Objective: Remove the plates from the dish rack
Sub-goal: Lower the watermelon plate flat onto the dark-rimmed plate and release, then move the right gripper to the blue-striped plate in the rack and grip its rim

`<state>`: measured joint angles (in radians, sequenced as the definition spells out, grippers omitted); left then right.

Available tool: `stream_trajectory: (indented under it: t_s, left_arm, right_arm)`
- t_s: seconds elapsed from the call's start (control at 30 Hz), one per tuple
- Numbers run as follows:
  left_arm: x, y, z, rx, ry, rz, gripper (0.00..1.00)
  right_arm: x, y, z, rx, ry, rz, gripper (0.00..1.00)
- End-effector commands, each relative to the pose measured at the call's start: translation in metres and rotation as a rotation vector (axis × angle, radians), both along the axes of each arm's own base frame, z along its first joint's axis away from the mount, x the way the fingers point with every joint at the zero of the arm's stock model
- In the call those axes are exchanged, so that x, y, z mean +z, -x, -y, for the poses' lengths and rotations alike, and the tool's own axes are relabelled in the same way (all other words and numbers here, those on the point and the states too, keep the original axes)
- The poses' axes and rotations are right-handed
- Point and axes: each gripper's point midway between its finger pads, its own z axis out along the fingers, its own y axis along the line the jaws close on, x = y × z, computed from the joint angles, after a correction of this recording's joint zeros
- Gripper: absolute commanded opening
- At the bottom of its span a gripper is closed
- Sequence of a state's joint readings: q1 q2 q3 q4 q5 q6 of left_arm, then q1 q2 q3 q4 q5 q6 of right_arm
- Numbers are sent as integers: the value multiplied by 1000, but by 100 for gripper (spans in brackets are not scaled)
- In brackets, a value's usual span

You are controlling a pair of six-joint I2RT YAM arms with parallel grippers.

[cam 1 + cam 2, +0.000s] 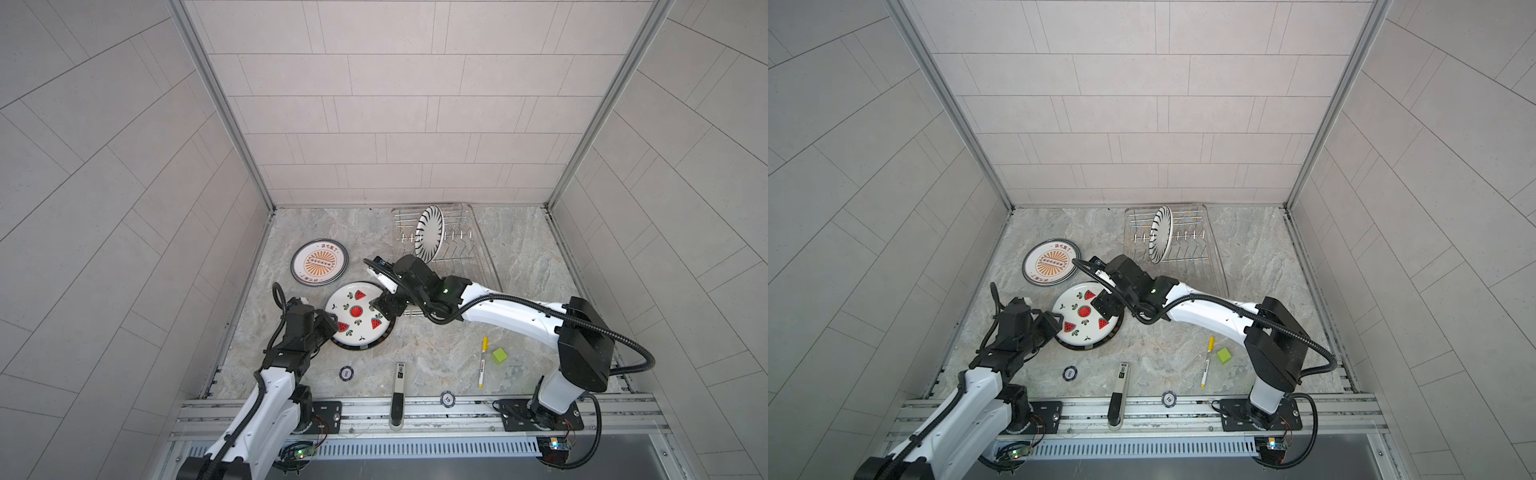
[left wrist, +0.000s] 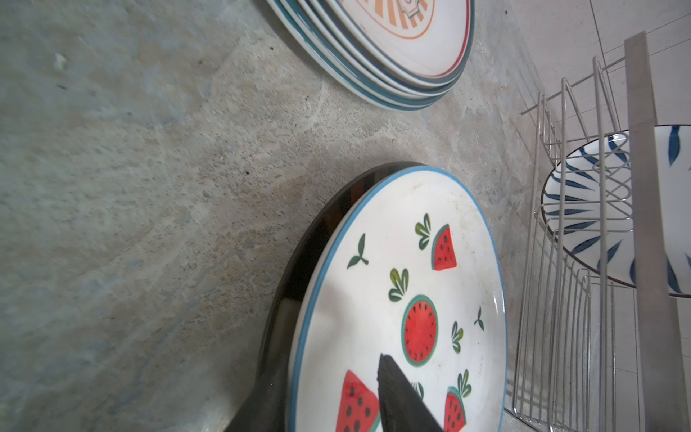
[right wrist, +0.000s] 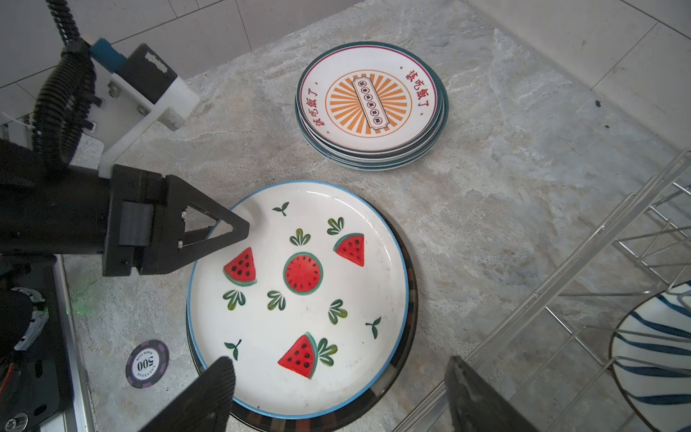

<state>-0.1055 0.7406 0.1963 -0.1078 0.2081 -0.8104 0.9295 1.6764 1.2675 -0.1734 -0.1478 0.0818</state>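
left gripper tight on watermelon plate rim

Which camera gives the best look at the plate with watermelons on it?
The right wrist view: the watermelon-patterned white round ceramic plate fills it, face-on, nearly whole. Both top views show the plate small, partly covered. The left wrist view sees it slanted and cut off.

Plate in dish rack

dark plate: mostly hidden under watermelon plate | striped plate: cut off
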Motion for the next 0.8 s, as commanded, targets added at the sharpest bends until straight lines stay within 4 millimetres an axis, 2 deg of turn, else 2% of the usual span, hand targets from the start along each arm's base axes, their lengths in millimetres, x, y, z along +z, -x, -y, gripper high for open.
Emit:
stream_trajectory:
  t_s: [0.0, 0.13, 0.37, 0.6, 0.67, 0.77]
  left_arm:
    - [27, -16, -1, -4, -27, 90, 45]
    - [26, -14, -7, 10, -74, 80, 48]
    - [27, -14, -6, 5, -76, 82, 48]
    - [29, -15, -4, 1, -65, 93, 48]
    - [34, -17, -3, -6, -65, 114, 54]
    - [45, -17, -5, -5, -77, 147, 80]
  right_arm:
    - [10, 1, 1, -2, -1, 25, 90]
    - [10, 0, 3, -8, 1, 27, 90]
    - [10, 0, 3, -8, 1, 28, 90]
    - [20, -6, 8, -62, -39, 65, 90]
    - [30, -12, 14, -98, -78, 89, 90]
    - [47, -20, 27, -165, -162, 106, 90]
